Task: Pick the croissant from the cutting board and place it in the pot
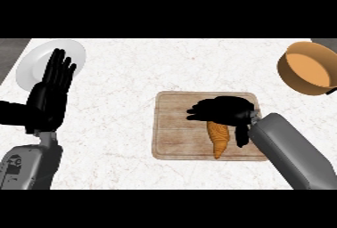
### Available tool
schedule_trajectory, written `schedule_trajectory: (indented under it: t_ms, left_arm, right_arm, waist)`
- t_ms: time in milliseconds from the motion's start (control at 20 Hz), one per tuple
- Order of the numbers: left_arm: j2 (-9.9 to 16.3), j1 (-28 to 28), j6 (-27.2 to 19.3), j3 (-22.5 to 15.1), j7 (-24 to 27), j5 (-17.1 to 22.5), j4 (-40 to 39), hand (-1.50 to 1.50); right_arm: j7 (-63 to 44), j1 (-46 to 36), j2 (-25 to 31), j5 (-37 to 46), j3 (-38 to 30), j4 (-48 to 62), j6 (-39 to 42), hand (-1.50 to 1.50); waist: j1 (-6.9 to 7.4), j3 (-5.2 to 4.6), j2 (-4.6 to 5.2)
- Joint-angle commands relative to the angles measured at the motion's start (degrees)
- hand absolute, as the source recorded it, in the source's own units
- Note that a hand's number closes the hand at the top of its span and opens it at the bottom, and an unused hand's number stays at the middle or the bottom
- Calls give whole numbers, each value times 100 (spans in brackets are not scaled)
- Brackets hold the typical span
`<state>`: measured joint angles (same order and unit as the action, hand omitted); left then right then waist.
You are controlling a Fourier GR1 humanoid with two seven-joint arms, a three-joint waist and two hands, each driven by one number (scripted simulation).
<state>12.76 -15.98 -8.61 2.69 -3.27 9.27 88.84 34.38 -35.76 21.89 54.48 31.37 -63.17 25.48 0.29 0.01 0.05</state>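
Right robot hand (222, 110) open over croissant's (218, 139) far end on board (172, 133) — near end poking out. Left robot hand (52, 87) open, resting at left. Could slip or tip when lifted — not held yet; pot (297, 75) well apart, far right.

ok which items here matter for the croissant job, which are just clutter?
Job: croissant, cutting board, pot, right hand open over the croissant's upper end.
Not in play: white plate, left hand resting open at left.
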Motion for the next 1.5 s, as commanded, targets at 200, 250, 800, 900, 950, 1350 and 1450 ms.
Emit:
schedule_trajectory:
  t_ms: [200,250,800,900,950,1350,1450]
  left_arm:
    - [-63,-223,43,209,111,-117,-348,0]
    - [-14,-323,98,198,-238,13,-92,0]
    - [-56,-223,121,202,-64,-147,-110,0]
    - [133,11,345,371,-5,-40,-59,0]
    - [5,-68,126,225,-488,-68,373,0]
    - [-36,22,279,242,-19,-48,79,0]
    - [-102,-17,213,215,14,-86,53,0]
  right_arm:
    - [388,250,-304,593,-193,268,-40,-150]
    - [188,307,-530,540,-206,157,54,-150]
    - [1078,553,-776,1174,159,357,-996,150]
    - [1094,504,-818,1212,54,330,-942,150]
    - [1134,212,-921,1227,-146,675,-1006,150]
    - [-2270,-417,-1399,970,-2306,863,-1204,150]
    - [-3043,-674,-1384,972,-2769,929,-1403,150]
  waist:
    - [-27,-1,-2]
    - [-25,-1,-6]
    - [-23,0,-4]
    - [-11,-1,-5]
    - [17,1,-4]
    - [67,-3,76]
    - [28,-11,111]
